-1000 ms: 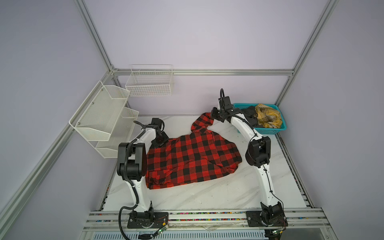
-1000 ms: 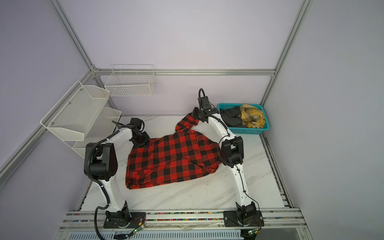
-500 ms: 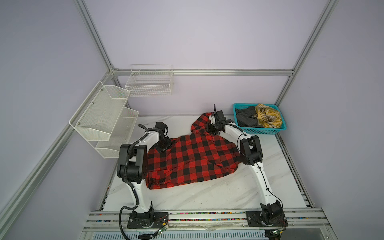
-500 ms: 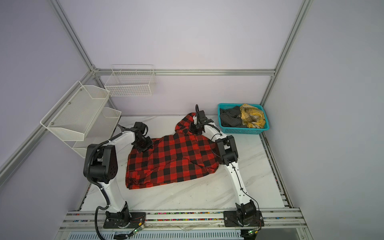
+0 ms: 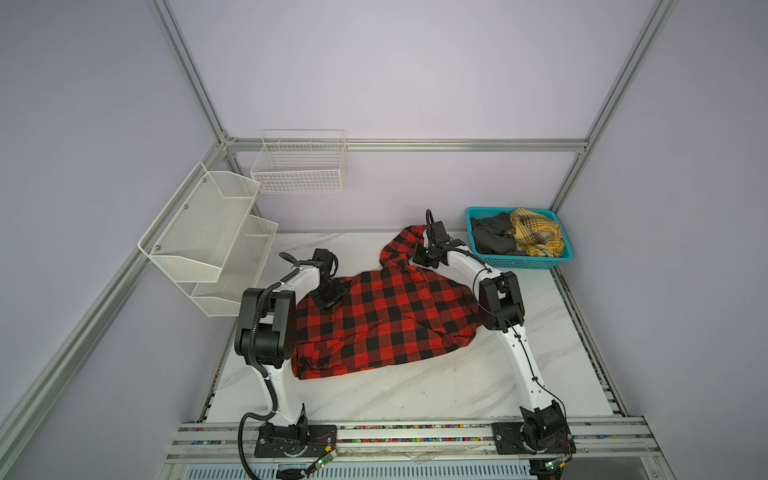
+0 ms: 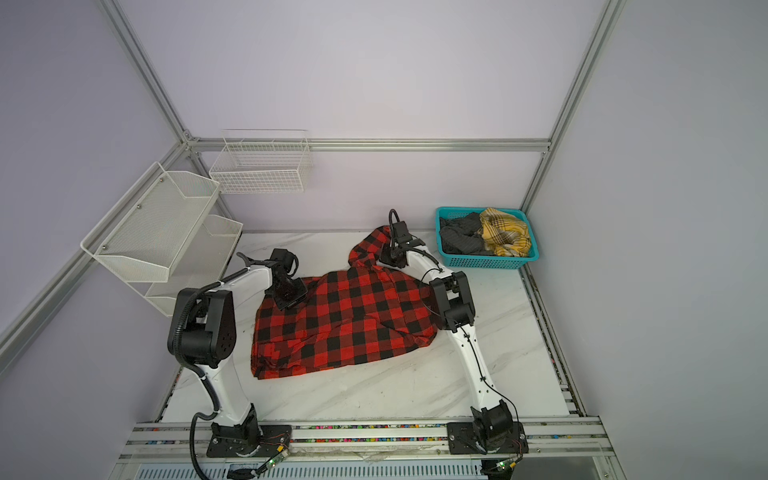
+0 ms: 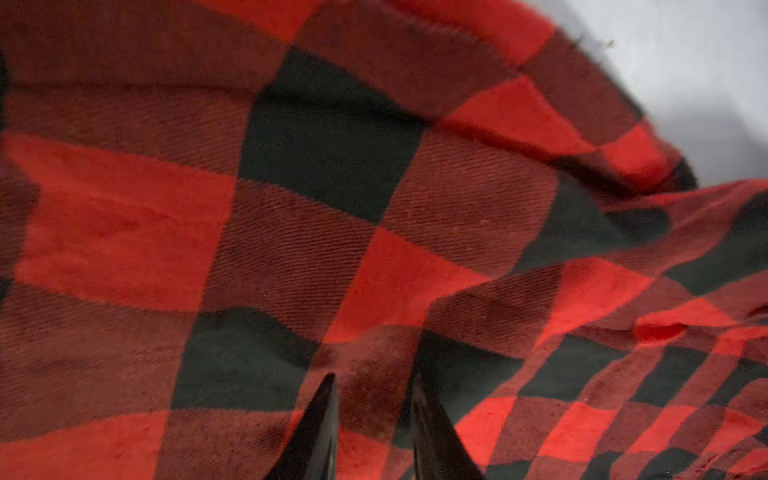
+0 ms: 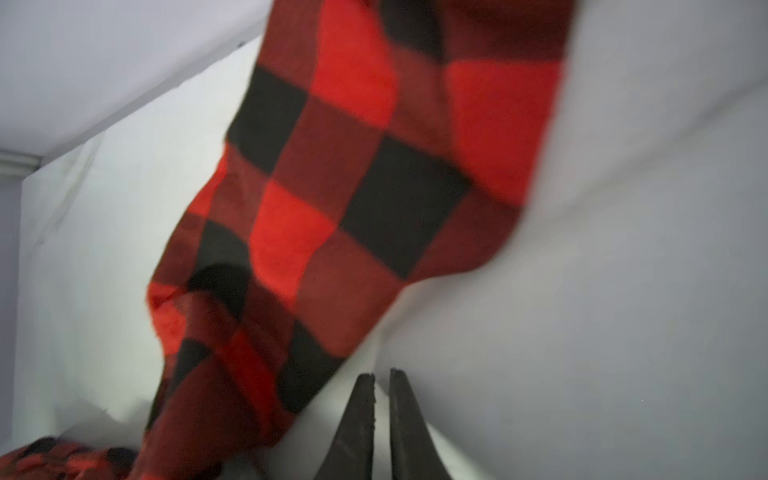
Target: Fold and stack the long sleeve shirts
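Note:
The red-and-black check long sleeve shirt (image 5: 382,316) (image 6: 345,320) lies spread on the white marble table. One sleeve trails toward the back wall. My left gripper (image 5: 328,297) (image 6: 291,297) presses on the shirt's far left edge. In the left wrist view its fingers (image 7: 374,382) rest part open on the check cloth (image 7: 332,166). My right gripper (image 5: 422,259) (image 6: 388,259) sits beside the trailing sleeve at the back. In the right wrist view it (image 8: 382,374) is shut with nothing between the fingertips, and the sleeve (image 8: 353,187) lies alongside, blurred.
A teal basket (image 5: 528,259) (image 6: 490,262) at the back right holds grey and yellow plaid cloth (image 5: 536,237). White mesh shelves (image 5: 208,232) and a wire basket (image 5: 299,166) hang at the back left. Bare marble lies in front of the shirt.
My right gripper has come down to the sleeve's side and its jaws have closed. My left gripper has slid a little farther onto the shirt's edge.

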Controlling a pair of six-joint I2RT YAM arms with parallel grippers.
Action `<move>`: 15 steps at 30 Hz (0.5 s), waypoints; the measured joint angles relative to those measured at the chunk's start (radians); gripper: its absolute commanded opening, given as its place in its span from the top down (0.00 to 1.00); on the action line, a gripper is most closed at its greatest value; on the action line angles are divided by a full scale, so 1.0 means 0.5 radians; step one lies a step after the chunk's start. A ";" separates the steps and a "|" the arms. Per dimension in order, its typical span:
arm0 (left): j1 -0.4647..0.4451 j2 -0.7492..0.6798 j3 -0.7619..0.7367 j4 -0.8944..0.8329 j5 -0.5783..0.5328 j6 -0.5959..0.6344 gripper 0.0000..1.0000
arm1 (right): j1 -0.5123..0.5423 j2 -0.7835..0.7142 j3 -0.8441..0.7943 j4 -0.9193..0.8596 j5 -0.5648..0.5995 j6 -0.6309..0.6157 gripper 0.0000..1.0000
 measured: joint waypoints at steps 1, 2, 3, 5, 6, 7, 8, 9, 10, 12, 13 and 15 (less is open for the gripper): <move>0.000 0.000 -0.013 -0.001 -0.003 0.000 0.70 | -0.043 -0.015 -0.018 -0.003 0.052 0.005 0.87; 0.000 0.000 -0.027 0.002 -0.007 0.000 0.70 | -0.084 -0.024 -0.026 -0.011 0.099 0.011 0.88; 0.000 0.000 -0.038 0.003 -0.010 0.000 0.70 | -0.112 -0.026 -0.026 -0.022 0.126 0.014 0.88; 0.001 0.000 -0.046 0.009 -0.010 -0.001 0.69 | -0.173 -0.034 -0.026 -0.038 0.159 0.008 0.86; 0.001 0.000 -0.046 0.013 -0.010 0.000 0.69 | -0.197 -0.039 -0.026 -0.047 0.171 -0.007 0.83; 0.001 0.000 -0.046 0.015 -0.009 0.000 0.69 | -0.217 -0.047 -0.028 -0.053 0.152 -0.031 0.81; 0.001 0.000 -0.046 0.018 -0.009 0.000 0.68 | -0.225 -0.054 -0.029 -0.053 0.127 -0.050 0.79; 0.001 0.000 -0.046 0.020 -0.008 0.000 0.68 | -0.224 -0.060 -0.023 -0.056 0.087 -0.083 0.77; 0.001 -0.001 -0.046 0.021 -0.008 -0.001 0.68 | -0.209 -0.060 0.005 -0.069 0.050 -0.108 0.74; 0.000 -0.002 -0.046 0.024 -0.006 -0.002 0.68 | -0.154 -0.059 0.082 -0.114 -0.008 -0.178 0.62; 0.000 -0.002 -0.046 0.025 -0.005 -0.002 0.68 | -0.114 -0.059 0.133 -0.129 -0.037 -0.208 0.57; 0.000 -0.002 -0.046 0.027 -0.004 -0.001 0.68 | -0.029 -0.059 0.211 -0.114 -0.089 -0.252 0.49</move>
